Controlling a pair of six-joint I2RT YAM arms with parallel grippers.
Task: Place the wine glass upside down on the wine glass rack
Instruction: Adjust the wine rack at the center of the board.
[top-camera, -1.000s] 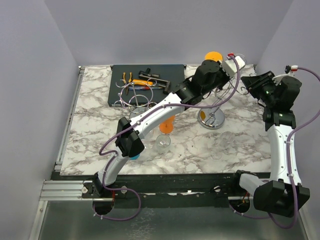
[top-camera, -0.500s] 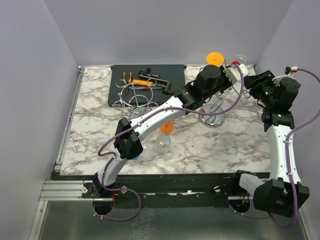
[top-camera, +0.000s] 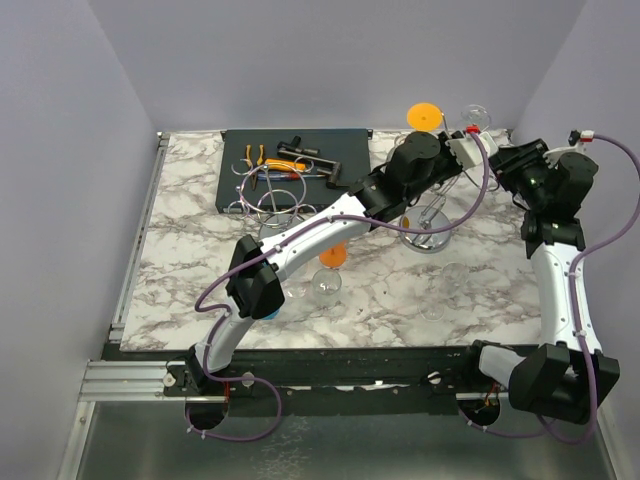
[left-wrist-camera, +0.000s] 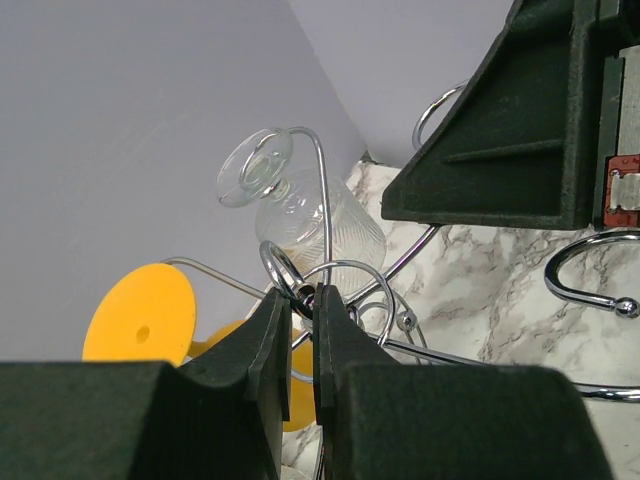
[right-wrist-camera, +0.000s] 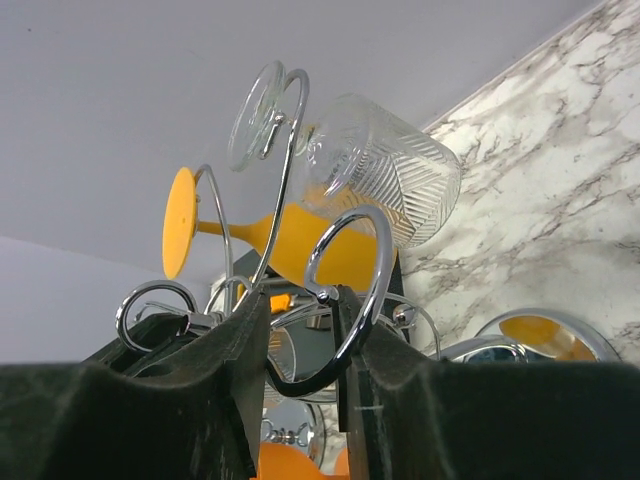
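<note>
Seeing glass hung inverted on rack, beside orange glass. Noting right gripper closer in than a second ago, straddling one of its loops; can't tell if gripping. Reading left gripper as clamped on its wire. Looks placed; release next.

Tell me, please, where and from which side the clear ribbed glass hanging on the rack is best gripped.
Probably the ribbed bowl, approached from outside the rack. The glass hangs foot-up and tilted; its foot and stem are ringed by the rack's wire, leaving little room, while the bowl juts out free.
</note>
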